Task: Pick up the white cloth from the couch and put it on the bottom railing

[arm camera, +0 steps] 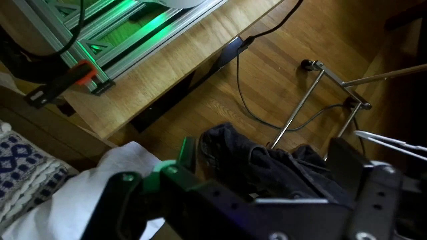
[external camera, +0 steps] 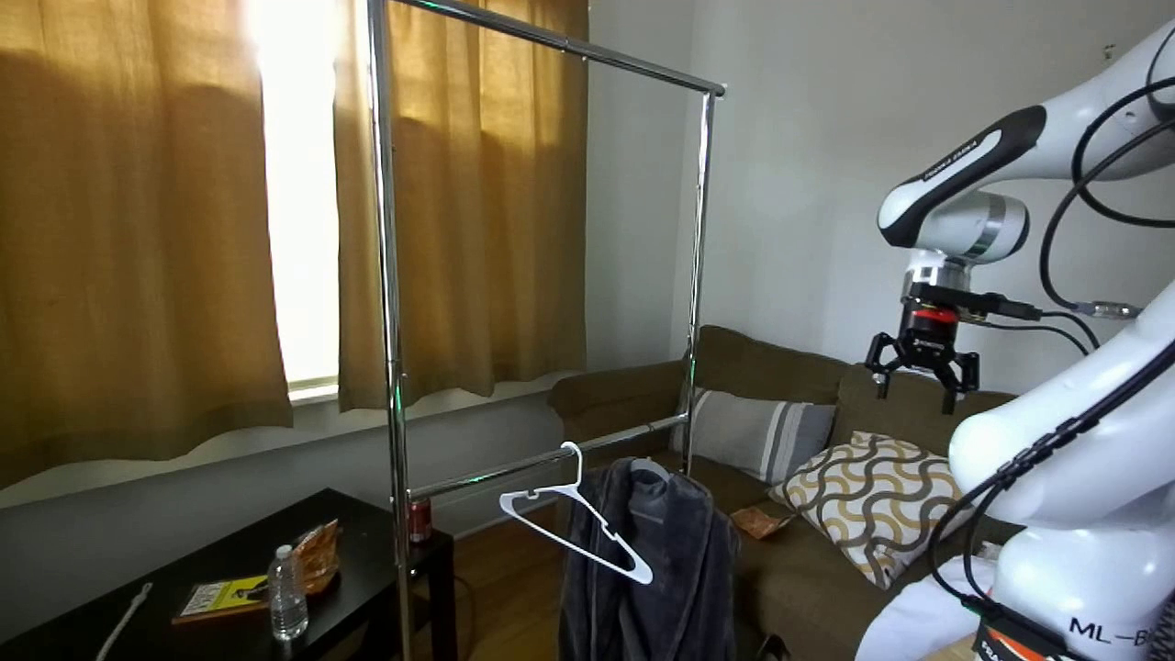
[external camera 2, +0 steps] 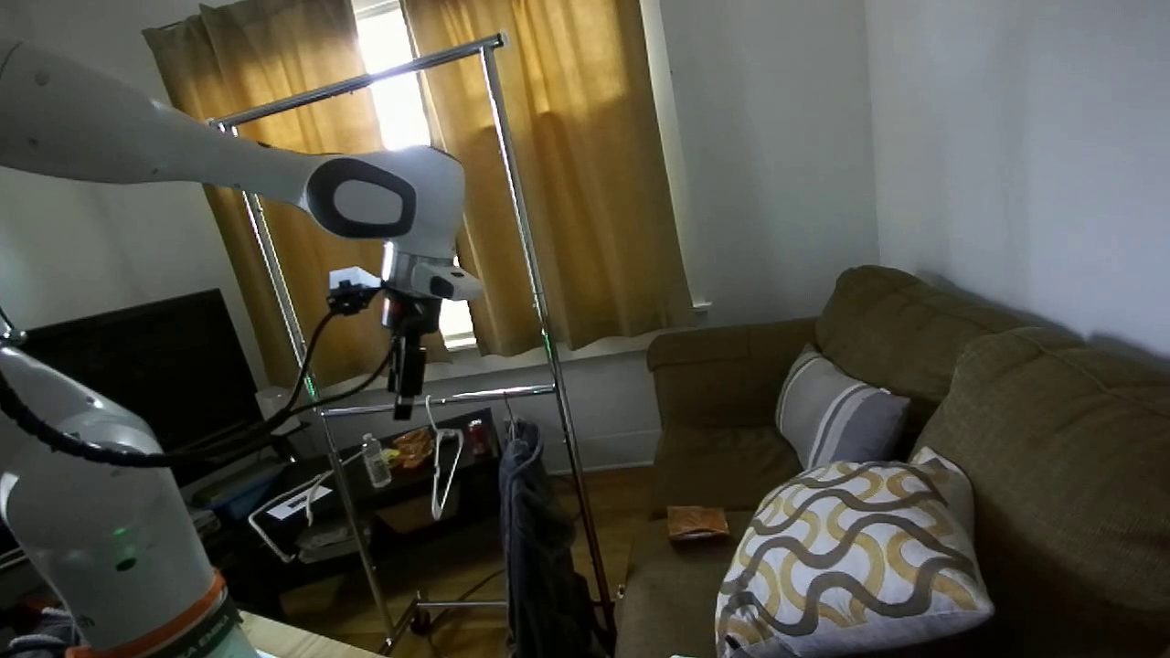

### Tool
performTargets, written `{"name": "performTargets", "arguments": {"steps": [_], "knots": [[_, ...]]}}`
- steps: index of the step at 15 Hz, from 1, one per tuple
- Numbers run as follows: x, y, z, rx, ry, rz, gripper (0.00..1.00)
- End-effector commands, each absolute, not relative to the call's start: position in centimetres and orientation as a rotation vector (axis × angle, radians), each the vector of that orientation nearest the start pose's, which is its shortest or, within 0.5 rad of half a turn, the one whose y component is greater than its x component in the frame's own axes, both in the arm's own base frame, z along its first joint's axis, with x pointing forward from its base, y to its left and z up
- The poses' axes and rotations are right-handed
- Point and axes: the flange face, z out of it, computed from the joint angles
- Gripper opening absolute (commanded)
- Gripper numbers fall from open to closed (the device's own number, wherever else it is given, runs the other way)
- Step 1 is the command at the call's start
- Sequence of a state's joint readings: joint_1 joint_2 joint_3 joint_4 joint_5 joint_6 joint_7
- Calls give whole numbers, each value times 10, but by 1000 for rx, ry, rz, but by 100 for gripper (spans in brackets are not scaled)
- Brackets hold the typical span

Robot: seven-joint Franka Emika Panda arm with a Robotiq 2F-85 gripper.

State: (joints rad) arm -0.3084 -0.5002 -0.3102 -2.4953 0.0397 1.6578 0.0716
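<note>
The white cloth (external camera: pixel 918 617) lies crumpled at the near end of the brown couch (external camera: pixel 780 588), partly hidden behind the robot base in an exterior view. It also shows in the wrist view (arm camera: pixel 86 190), left of the gripper. The bottom railing (external camera: pixel 486 476) is the thin lower crossbar of the chrome rack and also shows in an exterior view (external camera 2: pixel 503 394). My gripper (external camera: pixel 916 393) is open and empty, pointing down, apart from the cloth. It shows edge-on in an exterior view (external camera 2: pixel 403 402). In the wrist view its spread fingers (arm camera: pixel 267 156) frame a dark garment below.
A dark grey garment (external camera: pixel 647 560) and a white hanger (external camera: pixel 578 523) hang on the bottom railing. Patterned (external camera 2: pixel 850 548) and grey (external camera 2: pixel 836 411) cushions sit on the couch. A black table (external camera: pixel 367 523) holds a bottle (external camera: pixel 287 597). The rack's upright (external camera: pixel 699 275) stands beside the couch.
</note>
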Motion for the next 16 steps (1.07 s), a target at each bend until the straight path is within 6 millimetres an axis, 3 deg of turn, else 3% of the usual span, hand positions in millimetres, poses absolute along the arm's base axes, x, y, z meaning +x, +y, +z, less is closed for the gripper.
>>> {"name": "performTargets", "arguments": {"steps": [1,2,3,5,11,14,16], "knots": [[270,-264,395,-2680,929,447,100],[265,-274,390,-2655,957,437,100],[270,-254,403,-2661,943,425,100],[267,-262,397,-2648,953,434,100],[273,-255,400,-2669,933,431,100],[280,-285,375,-2696,1067,430,100],[289,-314,353,-2869,1028,354,100]]}}
